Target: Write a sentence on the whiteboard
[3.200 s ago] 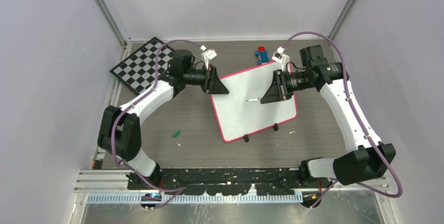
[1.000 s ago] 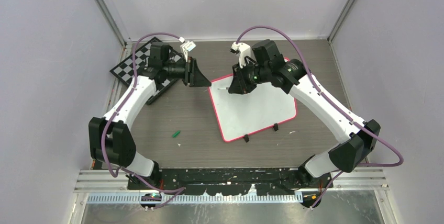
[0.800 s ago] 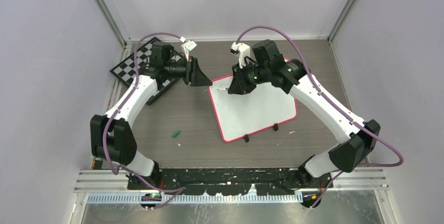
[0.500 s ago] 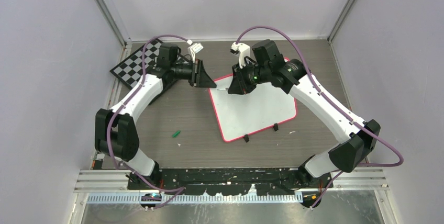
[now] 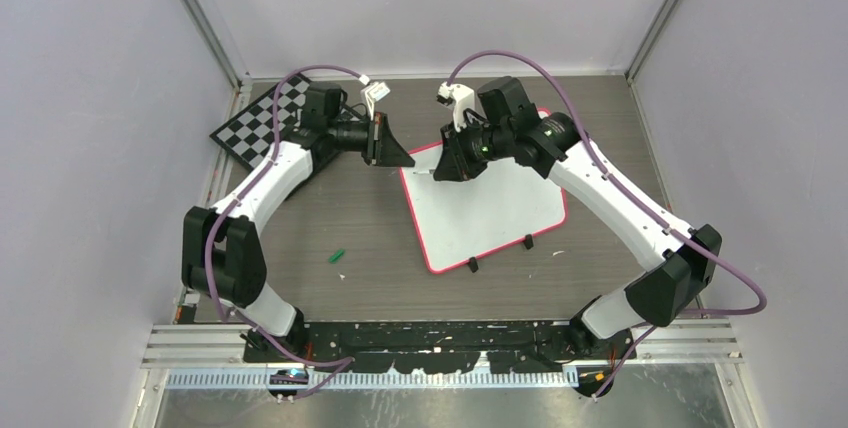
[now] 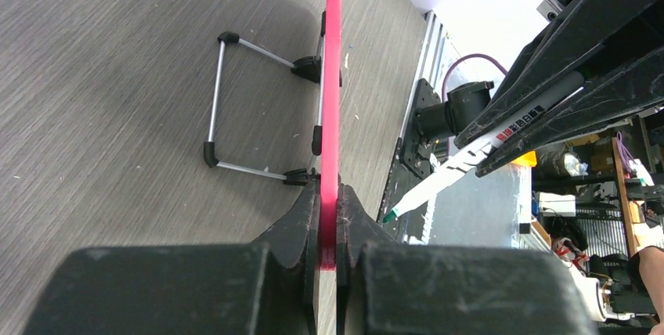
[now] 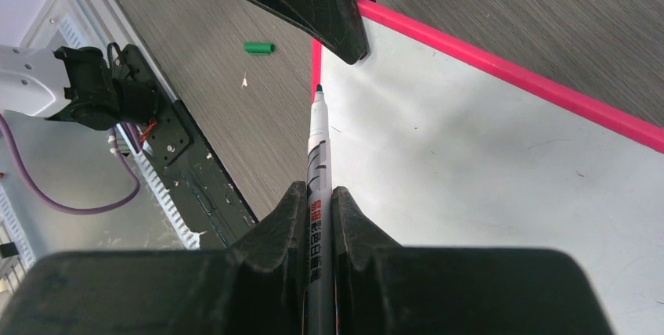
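- Left arm (image 5: 268,180): smooth white link shells between bulky black joint housings
- Right arm (image 5: 612,206): the same white shells and black joints, with small dark screw heads dotted along the long link
- A thin purple cable (image 5: 325,69) loops off each arm, from base to wrist
- A white plastic bracket (image 5: 374,94) tops each wrist
- Left gripper (image 6: 330,194): matte black wedge fingers with rounded tips and raised triangular ribs outside
- Right gripper (image 7: 319,191): matching matte black fingers
- A small green light (image 5: 486,147) glows on the right wrist

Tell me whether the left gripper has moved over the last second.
Yes. The left gripper shifted right, toward the whiteboard, and now clamps its pink rim.
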You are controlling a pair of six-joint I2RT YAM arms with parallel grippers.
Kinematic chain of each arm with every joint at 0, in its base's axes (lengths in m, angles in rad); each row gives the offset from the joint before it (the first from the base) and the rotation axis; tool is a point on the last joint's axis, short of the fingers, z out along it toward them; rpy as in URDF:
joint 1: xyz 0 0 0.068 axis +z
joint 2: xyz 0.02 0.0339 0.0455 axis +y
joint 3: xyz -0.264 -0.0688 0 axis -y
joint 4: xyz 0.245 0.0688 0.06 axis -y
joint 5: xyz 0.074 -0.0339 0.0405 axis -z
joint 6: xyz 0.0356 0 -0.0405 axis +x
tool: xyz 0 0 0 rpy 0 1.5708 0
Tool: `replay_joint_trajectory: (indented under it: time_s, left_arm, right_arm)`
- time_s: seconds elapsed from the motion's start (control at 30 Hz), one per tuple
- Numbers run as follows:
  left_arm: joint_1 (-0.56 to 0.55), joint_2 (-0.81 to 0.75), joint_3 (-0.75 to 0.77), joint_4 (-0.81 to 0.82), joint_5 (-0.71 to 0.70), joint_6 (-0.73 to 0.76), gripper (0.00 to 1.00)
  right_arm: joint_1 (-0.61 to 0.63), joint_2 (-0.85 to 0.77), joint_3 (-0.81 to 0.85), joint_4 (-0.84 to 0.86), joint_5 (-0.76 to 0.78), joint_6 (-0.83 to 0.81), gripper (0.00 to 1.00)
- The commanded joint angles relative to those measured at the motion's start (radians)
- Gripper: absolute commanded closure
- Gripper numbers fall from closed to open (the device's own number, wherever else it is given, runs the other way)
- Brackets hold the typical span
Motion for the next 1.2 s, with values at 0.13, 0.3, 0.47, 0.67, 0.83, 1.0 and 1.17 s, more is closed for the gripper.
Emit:
replay_joint_trajectory:
  time_s: [0.13,0.3,0.47,0.67,0.83,1.0,1.17]
  left_arm:
    - [0.002,-0.029,0.013,0.035,0.004,0.002,1.00]
    - [0.002,-0.032,0.007,0.038,0.006,0.003,1.00]
    - [0.002,-0.038,0.001,0.040,0.007,0.006,1.00]
    - [0.002,-0.042,-0.003,0.040,0.005,0.010,1.00]
    - [0.002,-0.044,-0.004,0.039,0.004,0.013,1.00]
    - [0.002,-0.044,-0.007,0.036,0.003,0.016,1.00]
    - [0.002,-0.048,-0.010,0.035,0.002,0.018,1.00]
  right_arm:
    - [0.007,0.002,0.018,0.053,0.061,0.004,1.00]
    - [0.007,0.013,0.027,0.060,0.093,0.009,1.00]
    - [0.007,0.015,0.029,0.075,0.097,0.015,1.00]
    - [0.006,0.024,0.020,0.077,0.116,0.006,1.00]
    - [0.008,0.018,-0.007,0.074,0.121,0.002,1.00]
    - [0.008,0.011,-0.038,0.069,0.121,0.000,1.00]
    - [0.007,-0.002,-0.078,0.068,0.117,0.000,1.00]
